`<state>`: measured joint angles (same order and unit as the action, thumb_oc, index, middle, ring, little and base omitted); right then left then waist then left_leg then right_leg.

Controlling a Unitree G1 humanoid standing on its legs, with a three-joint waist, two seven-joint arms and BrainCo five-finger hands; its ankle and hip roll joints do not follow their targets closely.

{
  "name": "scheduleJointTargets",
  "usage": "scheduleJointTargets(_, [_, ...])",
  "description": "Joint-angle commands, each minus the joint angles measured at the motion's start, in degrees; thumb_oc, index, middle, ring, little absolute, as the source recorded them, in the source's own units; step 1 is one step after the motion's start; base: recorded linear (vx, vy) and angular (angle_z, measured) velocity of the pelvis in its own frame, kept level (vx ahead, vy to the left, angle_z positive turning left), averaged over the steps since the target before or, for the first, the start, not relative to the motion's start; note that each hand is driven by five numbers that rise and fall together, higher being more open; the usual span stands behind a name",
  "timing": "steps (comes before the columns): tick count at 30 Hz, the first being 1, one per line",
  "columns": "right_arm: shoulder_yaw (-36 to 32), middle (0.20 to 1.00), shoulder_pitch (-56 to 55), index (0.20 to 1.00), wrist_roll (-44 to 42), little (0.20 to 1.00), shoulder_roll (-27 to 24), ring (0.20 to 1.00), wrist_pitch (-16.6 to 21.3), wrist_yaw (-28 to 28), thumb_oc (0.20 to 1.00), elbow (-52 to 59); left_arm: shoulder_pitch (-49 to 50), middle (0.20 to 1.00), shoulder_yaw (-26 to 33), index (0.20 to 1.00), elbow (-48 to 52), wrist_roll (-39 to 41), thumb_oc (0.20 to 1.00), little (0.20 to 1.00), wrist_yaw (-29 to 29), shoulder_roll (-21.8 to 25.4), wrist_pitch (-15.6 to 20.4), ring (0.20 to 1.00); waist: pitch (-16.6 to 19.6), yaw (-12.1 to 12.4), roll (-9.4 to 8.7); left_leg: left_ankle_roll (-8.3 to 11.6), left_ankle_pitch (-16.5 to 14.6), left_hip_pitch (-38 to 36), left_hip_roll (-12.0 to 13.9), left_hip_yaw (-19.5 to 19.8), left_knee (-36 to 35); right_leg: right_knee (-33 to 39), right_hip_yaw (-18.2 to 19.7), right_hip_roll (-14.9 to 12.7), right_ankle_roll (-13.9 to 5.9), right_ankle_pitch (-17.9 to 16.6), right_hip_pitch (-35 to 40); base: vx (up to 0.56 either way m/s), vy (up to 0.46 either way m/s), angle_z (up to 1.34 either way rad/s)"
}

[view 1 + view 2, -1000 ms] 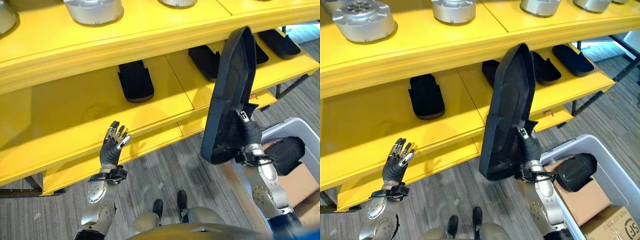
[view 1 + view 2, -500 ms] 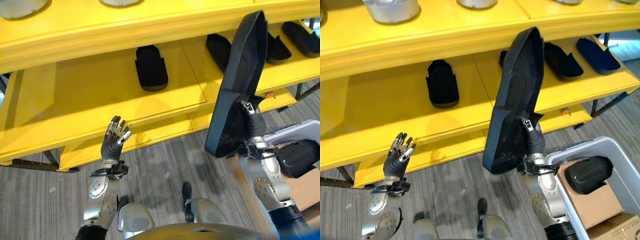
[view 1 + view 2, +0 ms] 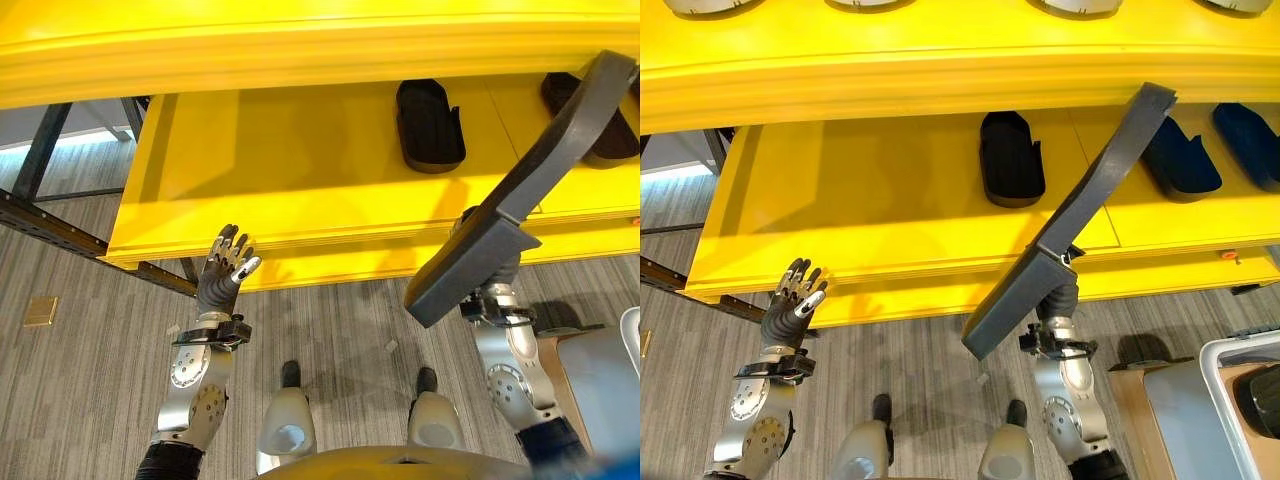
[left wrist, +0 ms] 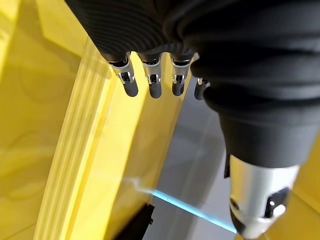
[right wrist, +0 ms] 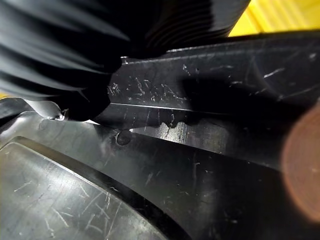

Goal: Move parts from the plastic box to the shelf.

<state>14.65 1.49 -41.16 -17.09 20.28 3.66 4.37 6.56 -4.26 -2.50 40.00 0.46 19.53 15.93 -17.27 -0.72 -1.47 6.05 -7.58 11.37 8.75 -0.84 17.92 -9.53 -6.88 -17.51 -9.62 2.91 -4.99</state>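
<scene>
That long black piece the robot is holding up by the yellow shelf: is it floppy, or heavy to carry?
The long black part probably is stiff: it juts out straight and slanted from the right hand without sagging. It seems light for its length, since one hand carries it from near its middle. Even held near its middle, it may swing or knock the yellow shelf.

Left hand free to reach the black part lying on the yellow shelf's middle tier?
Probably yes. The left hand is open, holds nothing, and sits in front of the yellow shelf's front edge, with bare shelf between it and the lying black oval part. The long black panel in the right hand is off to the side.
</scene>
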Motion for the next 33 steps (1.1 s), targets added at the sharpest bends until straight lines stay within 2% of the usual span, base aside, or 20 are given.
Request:
scheduleJointTargets(1, [5.17,0.2,5.8,0.2,10.5,0.2,-5.72,0.2,-3.42,-2.93,0.2,5.55,-0.63,1.0,1.78,1.0,4.08,0.55,1.0,1.0,0.37,0.59,3.36,1.0,1.65,1.23,-0.8,1.42,4.58,-1.06,2.52,-0.03,-1.14,-4.75,0.58,-0.27,-0.38,-2.61,-0.93,0.02,0.089,0.01])
scheduleJointTargets(6, [9.79,0.2,13.58,0.2,18.02,0.2,-6.81,0.2,-3.0,-2.73,0.2,7.81,-0.91,1.0,2.18,1.0,4.29,0.28,1.0,1.0,0.63,1.31,3.53,1.0,1.79,2.76,-2.2,0.92,2.96,0.29,1.52,0.57,1.02,-3.59,0.1,-1.0,-0.68,-3.05,0.12,0.02,0.047,0.15])
scheduleJointTargets(10, [15.84,0.2,24.3,0.2,27.31,0.2,-5.19,0.2,-3.61,-1.84,0.2,4.68,-0.57,1.0,2.36,1.0,4.91,0.67,1.0,1.0,0.49,2.61,3.62,1.0,1.73,6.47,-3.75,0.65,2.35,1.59,0.93,1.83,2.44,-3.15,-1.18,-0.93,-0.71,-2.73,1.17,0.02,-0.028,0.27])
scheduleJointTargets(13, [17.45,0.2,27.01,0.2,30.69,0.2,-4.68,0.2,-3.98,-1.54,0.2,2.71,-0.75,1.0,2.3,1.0,5.23,0.83,1.0,1.0,0.37,3.04,3.64,1.0,1.52,7.29,-4.11,0.58,2.28,2.02,0.81,2.43,2.47,-3.11,-1.65,-0.77,-0.69,-2.65,1.44,0.01,-0.05,0.3])
scheduleJointTargets(14, [19.26,0.2,29.37,0.2,34.02,0.2,-4.47,0.2,-4.34,-1.9,0.2,1.15,-0.47,1.0,2.41,1.0,5.44,0.91,1.0,1.0,0.43,3.15,3.58,1.0,1.12,8.42,-4.44,0.57,2.42,2.67,0.62,3.19,2.7,-3.06,-2.26,-0.53,-0.55,-2.49,1.71,0.01,-0.083,0.19])
scheduleJointTargets(17, [20.74,0.2,32.67,0.2,40.85,0.2,-5.27,0.2,-5.04,-1.37,0.2,-3.8,-0.05,1.0,2.63,1.0,5.69,0.77,1.0,1.0,0.32,3.71,3.56,1.0,0.49,9.91,-4.46,0.65,2.64,3.43,0.43,4.26,2.76,-3.51,-3.2,-0.32,-0.32,-2.11,1.71,0.0,-0.053,0.22])
scheduleJointTargets(23, [20.21,0.2,36.82,0.2,49.8,0.2,-8.84,0.2,-5.96,1.06,0.2,-10.78,0.67,1.0,2.16,1.0,5.78,1.46,1.0,1.0,-0.63,4.04,3.87,1.0,-1.08,10.81,-3.98,0.51,2.64,4.35,0.29,5.43,3.3,-5.17,-3.95,-0.07,-0.2,-1.58,0.91,-0.01,-0.025,0.07])
scheduleJointTargets(26, [19.24,0.2,38.6,0.2,50.42,0.2,-9.64,0.2,-6.84,2.51,0.2,-14.94,1.03,1.0,1.73,1.0,6.15,1.8,1.0,1.0,-0.97,4.43,3.9,1.0,-1.53,11.27,-3.71,0.46,2.67,4.77,0.3,5.67,3.58,-5.69,-4.09,0.0,-0.1,-1.36,0.57,-0.02,-0.02,0.08])
scheduleJointTargets(28, [15.52,0.2,43.09,0.2,46.46,0.2,-8.55,0.2,-7.83,7.04,0.2,-23.78,1.07,1.0,0.37,1.0,6.33,2.78,1.0,1.0,-1.24,5.58,4.04,1.0,-2.61,11.78,-3.03,0.3,2.73,5.39,0.52,5.88,4.19,-6.89,-3.84,0.21,0.04,-1.34,-0.41,-0.06,-0.01,0.02])
scheduleJointTargets(31, [10.73,0.2,47.42,0.2,41.57,0.2,-9.48,0.2,-8.37,12.09,0.2,-28.31,0.43,1.0,-0.68,1.0,6.32,3.07,1.0,1.0,-0.68,6.85,4.06,1.0,-3.93,11.67,-2.39,0.14,2.66,6.0,0.62,5.84,4.83,-8.0,-3.45,0.39,0.21,-1.23,-1.68,-0.06,0.012,0.02])
scheduleJointTargets(33, [10.46,0.2,48.36,0.2,41.45,0.2,-9.94,0.2,-8.26,12.45,0.2,-29.04,0.23,1.0,-0.83,1.0,6.14,3.06,1.0,1.0,-0.54,6.96,4.1,1.0,-4.19,11.67,-2.23,0.13,2.58,6.11,0.57,5.79,4.93,-8.19,-3.24,0.48,0.21,-1.17,-1.92,-0.04,0.012,-0.01])
